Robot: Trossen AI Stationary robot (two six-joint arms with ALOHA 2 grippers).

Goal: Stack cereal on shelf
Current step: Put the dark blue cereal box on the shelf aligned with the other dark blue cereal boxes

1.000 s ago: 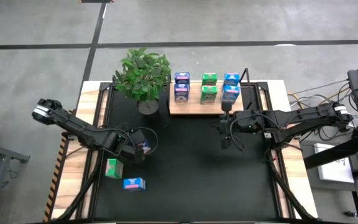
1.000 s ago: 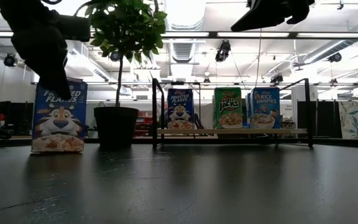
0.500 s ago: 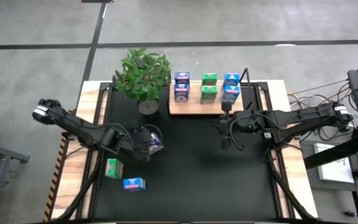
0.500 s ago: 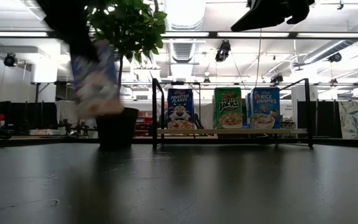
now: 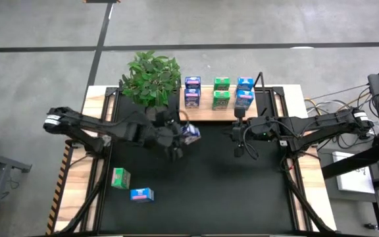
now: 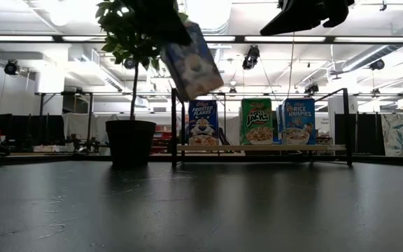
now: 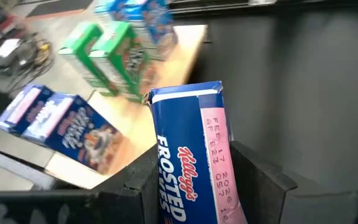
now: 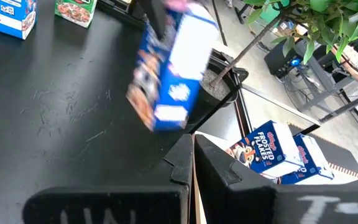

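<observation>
Moved a long way since a second ago: dark blue cereal box (image 5: 189,133) up off the left part of the desk (image 5: 202,191) and over toward the shelf (image 5: 206,113) at the back edge. Hangs in the air now, tipped, just in front of the shelf's left end. Looks light and stiff, made of thin card, easy to dent if squeezed hard. Smooth sides, so could slip. Best held across the two wide faces, near the middle.

Left tool (image 7: 197,186) partly open, closed on the dark blue cereal box from both sides. Right tool (image 5: 238,146) shut tight, holds nothing, waits over the desk in front of the shelf's right end.

Six boxes on the shelf already. Green box (image 5: 119,178) and light blue box (image 5: 141,194) wait near the front left corner.
</observation>
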